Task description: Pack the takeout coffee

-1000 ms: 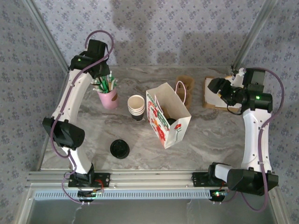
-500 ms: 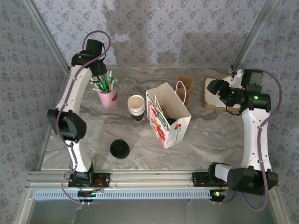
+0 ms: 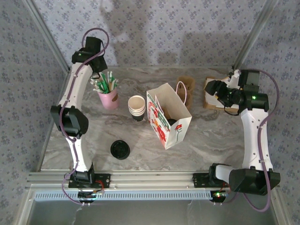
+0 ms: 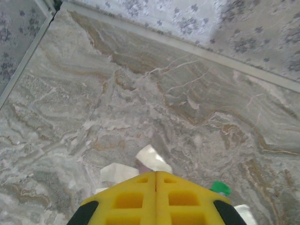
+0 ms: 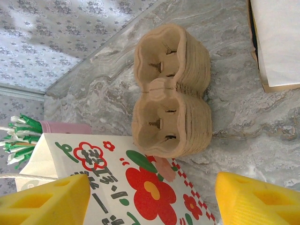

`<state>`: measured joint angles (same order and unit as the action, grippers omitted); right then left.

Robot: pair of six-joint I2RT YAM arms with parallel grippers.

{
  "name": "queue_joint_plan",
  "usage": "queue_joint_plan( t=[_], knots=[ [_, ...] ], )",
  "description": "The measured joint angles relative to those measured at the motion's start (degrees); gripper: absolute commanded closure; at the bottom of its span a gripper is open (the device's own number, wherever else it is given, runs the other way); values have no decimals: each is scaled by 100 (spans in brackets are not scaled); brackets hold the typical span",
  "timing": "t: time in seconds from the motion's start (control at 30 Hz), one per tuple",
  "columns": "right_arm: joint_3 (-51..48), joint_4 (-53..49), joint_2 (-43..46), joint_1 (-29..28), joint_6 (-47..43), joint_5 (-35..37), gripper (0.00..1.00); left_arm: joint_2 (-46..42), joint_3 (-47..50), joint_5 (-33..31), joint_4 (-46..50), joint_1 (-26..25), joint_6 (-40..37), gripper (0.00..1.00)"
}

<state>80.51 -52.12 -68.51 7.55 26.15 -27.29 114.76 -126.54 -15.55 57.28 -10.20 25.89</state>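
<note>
Top camera looked down from six o'clock; right wrist camera, close in, shared the cardboard carriers (image 3: 185, 86) (one o'clock).

The left arm (image 3: 75, 96) and right arm (image 3: 253, 136) are alike: slim white tubes joined by chunky black housings, each rising from a black base (image 3: 220, 174). A thin purple cable (image 3: 96, 30) trails along each arm. A small green light (image 3: 253, 97) glows near each wrist. The fingers (image 4: 136, 199) are bright yellow plastic moulded with hollow cells.

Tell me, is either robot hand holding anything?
No, nothing is held. The left gripper is shut on nothing; the right gripper is open and empty.
</note>
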Motion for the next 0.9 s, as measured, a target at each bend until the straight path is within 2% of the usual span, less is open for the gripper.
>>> queue_joint_plan(
  t=[0.2,0.37,0.57,0.7,0.9],
  knots=[
    [22,-7,0,-142,42,101,28,-170,-656,-437,308,-385,-256,100],
    [197,-31,7,-186,87,138,28,-695,-1314,-817,632,-778,-448,100],
    [328,-44,96,-264,205,131,28,-1532,-2057,-1154,817,-1620,-748,100],
    [332,-79,227,-310,278,92,28,-2074,-2151,-925,813,-2146,-940,100],
    [339,-221,354,-367,297,59,28,-2439,-2151,245,748,-2286,-1071,100]
  ],
)
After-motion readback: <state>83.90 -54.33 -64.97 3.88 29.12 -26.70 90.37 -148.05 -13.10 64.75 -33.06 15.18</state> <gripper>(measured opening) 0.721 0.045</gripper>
